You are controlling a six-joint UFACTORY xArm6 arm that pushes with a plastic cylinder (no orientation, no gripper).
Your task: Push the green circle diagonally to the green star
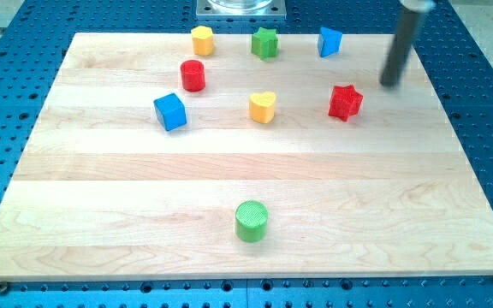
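Note:
The green circle (252,221) lies near the view's bottom, about mid-width on the wooden board (101,214). The green star (264,42) sits at the view's top, almost straight above the circle. My tip (390,84) is at the view's upper right, right of the red star (345,102) and far from the green circle. It touches no block.
A yellow hexagon (202,39) and a blue block (329,41) flank the green star. A red cylinder (193,75), a blue cube (169,111) and a yellow heart (263,107) lie in the upper middle. A metal base (240,8) stands beyond the top edge.

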